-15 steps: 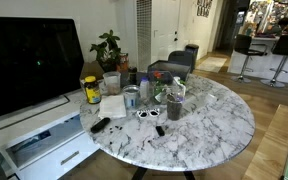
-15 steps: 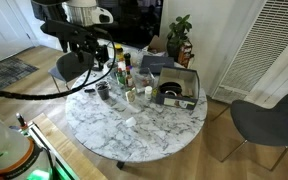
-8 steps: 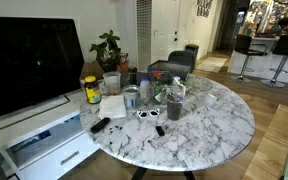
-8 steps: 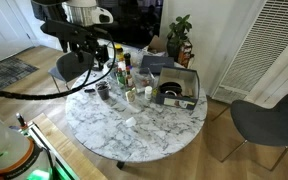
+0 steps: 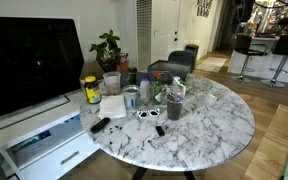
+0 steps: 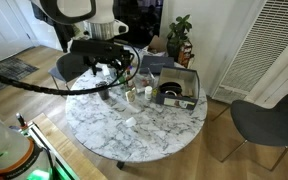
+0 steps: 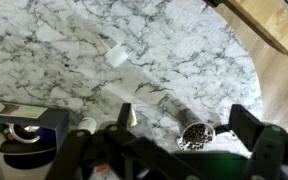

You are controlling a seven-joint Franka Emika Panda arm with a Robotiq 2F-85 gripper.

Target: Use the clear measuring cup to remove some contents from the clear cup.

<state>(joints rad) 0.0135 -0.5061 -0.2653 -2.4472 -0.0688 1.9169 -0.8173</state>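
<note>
Right now my gripper (image 7: 166,152) hangs over the marble table (image 7: 44,40) with its claw spread apart, one finger at the lower left of the wrist view and the other at the lower right. The clear cup (image 7: 194,133) stands right of centre near the bottom edge, with dark grains inside. The clear measuring cup (image 7: 117,54) lies well apart from it, at upper middle. A black tray (image 7: 24,128) sits at lower left.
</note>
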